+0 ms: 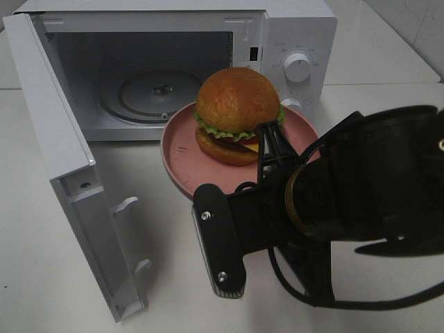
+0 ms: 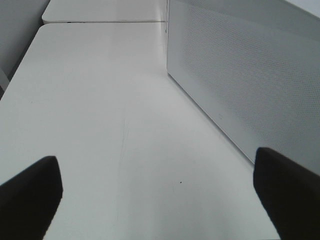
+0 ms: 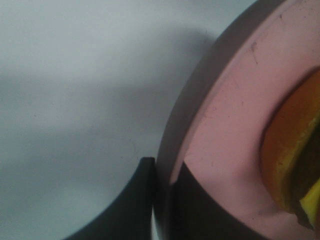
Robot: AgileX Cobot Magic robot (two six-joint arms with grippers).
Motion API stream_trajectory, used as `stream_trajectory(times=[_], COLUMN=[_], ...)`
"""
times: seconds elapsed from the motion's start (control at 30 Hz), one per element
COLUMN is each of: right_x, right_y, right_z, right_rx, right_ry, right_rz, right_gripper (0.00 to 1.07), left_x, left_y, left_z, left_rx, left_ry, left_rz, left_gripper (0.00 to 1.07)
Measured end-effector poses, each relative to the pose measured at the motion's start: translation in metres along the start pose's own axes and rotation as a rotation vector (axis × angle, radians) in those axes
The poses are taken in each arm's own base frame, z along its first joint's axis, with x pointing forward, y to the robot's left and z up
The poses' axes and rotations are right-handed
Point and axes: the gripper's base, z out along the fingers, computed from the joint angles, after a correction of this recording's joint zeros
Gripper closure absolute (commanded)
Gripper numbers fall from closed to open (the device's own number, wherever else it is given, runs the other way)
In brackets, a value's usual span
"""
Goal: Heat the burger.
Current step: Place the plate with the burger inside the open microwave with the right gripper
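Observation:
The burger, with a glossy brown bun, green lettuce and yellow cheese, sits on a pink round plate just in front of the open microwave. My right gripper is shut on the plate's near rim. In the right wrist view the gripper has one finger on each side of the plate's rim, and the burger is at the edge of that view. My left gripper is open with nothing between its fingers, well above the bare table beside a white perforated panel.
The microwave door stands swung wide open to the left, reaching toward the table's front. A glass turntable lies inside the cavity. The control knob is on the right of the microwave's front. The right arm's black body covers the lower right.

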Motion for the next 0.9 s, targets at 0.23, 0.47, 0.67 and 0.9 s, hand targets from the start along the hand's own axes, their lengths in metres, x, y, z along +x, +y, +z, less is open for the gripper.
stream_trajectory(times=[0.23,0.47,0.67,0.9], right_x=[0.016,0.027,0.037,0.045], right_y=[-0.011,-0.019,-0.024,-0.026], right_z=[0.012,0.019,0.025,0.029], right_rx=[0.001,-0.009,-0.019,-0.042], right_ry=[-0.013,-0.039,-0.077,-0.106], right_rz=[-0.052,-0.087,-0.157,-0.227], right_gripper=[1.07,1.07,1.07,1.07], left_x=[0.000,0.000,0.000,0.000], left_y=[0.000,0.000,0.000,0.000], left_z=[0.000,0.000,0.000,0.000], left_rx=[0.000,0.000,0.000,0.000], left_ry=[0.000,0.000,0.000,0.000], left_rz=[0.000,0.000,0.000,0.000], left_gripper=[0.09,0.09,0.09,0.09])
